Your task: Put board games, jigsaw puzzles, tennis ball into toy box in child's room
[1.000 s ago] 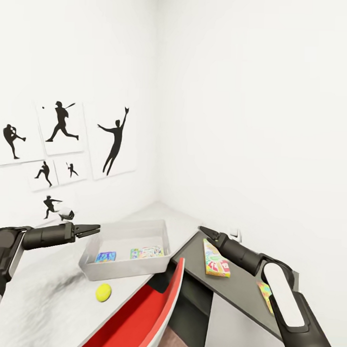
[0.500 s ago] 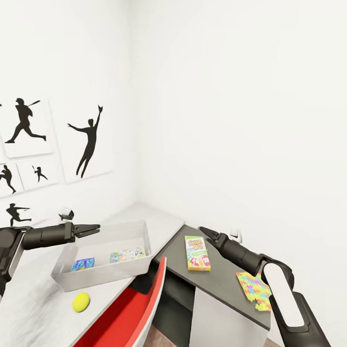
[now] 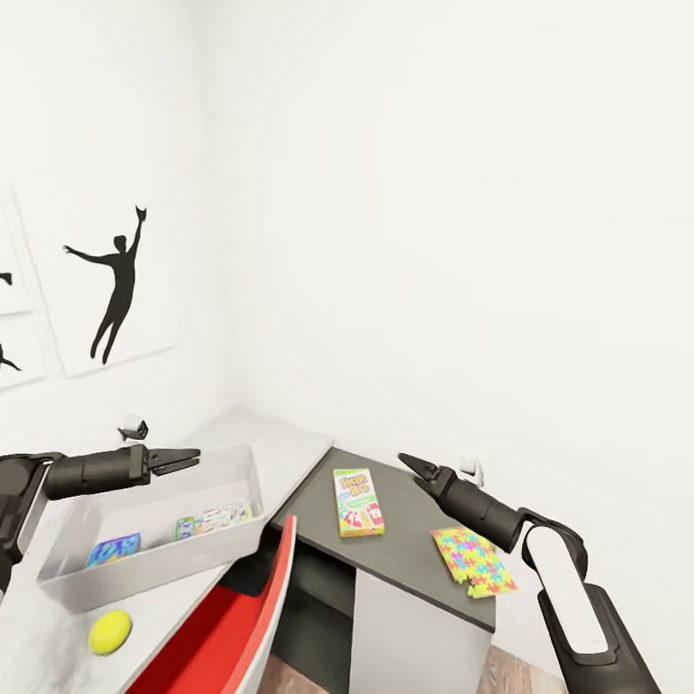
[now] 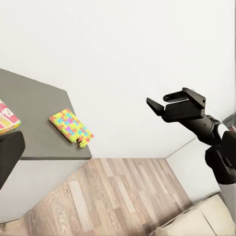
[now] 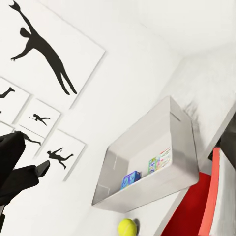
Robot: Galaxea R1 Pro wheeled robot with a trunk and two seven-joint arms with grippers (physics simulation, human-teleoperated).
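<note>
The toy box (image 3: 157,564) stands on the light grey table (image 3: 283,447) and holds a blue board game (image 3: 113,550) and a pale flat box (image 3: 213,519). In front of it lies the tennis ball (image 3: 110,631). On the dark corner section rest a green-edged board game (image 3: 358,502) and a yellow jigsaw puzzle (image 3: 473,561), which the left wrist view also catches (image 4: 71,128). My left gripper (image 3: 188,456) hovers open over the toy box's far side. My right gripper (image 3: 411,462) hangs open above the corner section, between game and puzzle. Both are empty.
A red chair (image 3: 232,628) is pushed against the desk between the box and the corner section. White walls close the corner, with silhouette posters (image 3: 114,289) on the left one. Wood floor (image 3: 520,683) shows right of the desk.
The camera has swung to the right, so the whole scene has slid left and the puzzle is in full view. Both arms keep the same pose in the picture.
</note>
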